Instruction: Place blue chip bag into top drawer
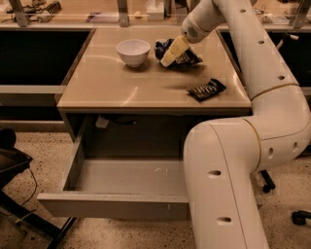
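Note:
The blue chip bag (187, 58) lies crumpled at the back of the tan table (121, 90), just right of the white bowl (133, 51). My gripper (168, 57) reaches down from the upper right, and its pale fingers (175, 49) lie over the left part of the bag. The arm hides part of the bag. The top drawer (116, 181) is pulled open below the table's front edge, grey and with nothing in it.
A small flat black packet (206, 89) lies on the table's right front. My arm's large white links (228, 185) cover the right side of the drawer. A counter with clutter (43, 9) runs along the back. A black chair base (14, 160) stands at left.

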